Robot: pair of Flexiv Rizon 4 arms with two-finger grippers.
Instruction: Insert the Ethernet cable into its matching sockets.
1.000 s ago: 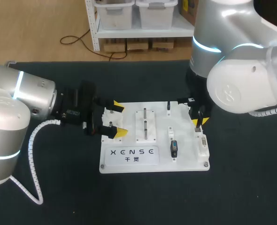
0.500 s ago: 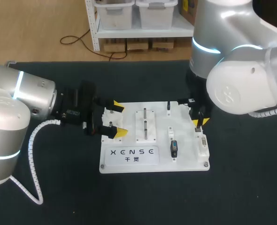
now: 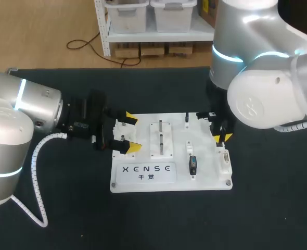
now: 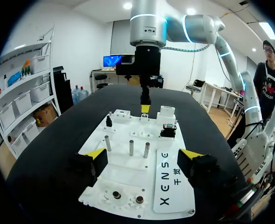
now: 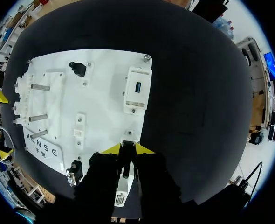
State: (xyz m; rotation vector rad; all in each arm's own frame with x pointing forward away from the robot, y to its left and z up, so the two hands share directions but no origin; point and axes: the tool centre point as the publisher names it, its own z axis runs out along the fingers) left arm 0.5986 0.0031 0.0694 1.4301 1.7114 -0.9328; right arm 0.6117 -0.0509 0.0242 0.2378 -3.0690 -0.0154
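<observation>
While my left gripper [image 3: 132,133] has stayed spread at the left edge of the white plastic socket board [image 3: 208,173] on the black surface [image 3: 65,219], my right arm has shifted slightly, its gripper [image 3: 221,137] still at the board's right edge. The right wrist view shows it pinching the dark Ethernet cable plug [image 5: 126,156], tip at a small white socket block [image 5: 129,136]. Only the left wrist view shows the right gripper side-on, upright over the board's far edge.

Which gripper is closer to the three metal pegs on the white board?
Left. The left gripper sits at the white board's edge, just short of the metal pegs. The right gripper, shut on a dark plug, is at the opposite edge, farther from them.
</observation>
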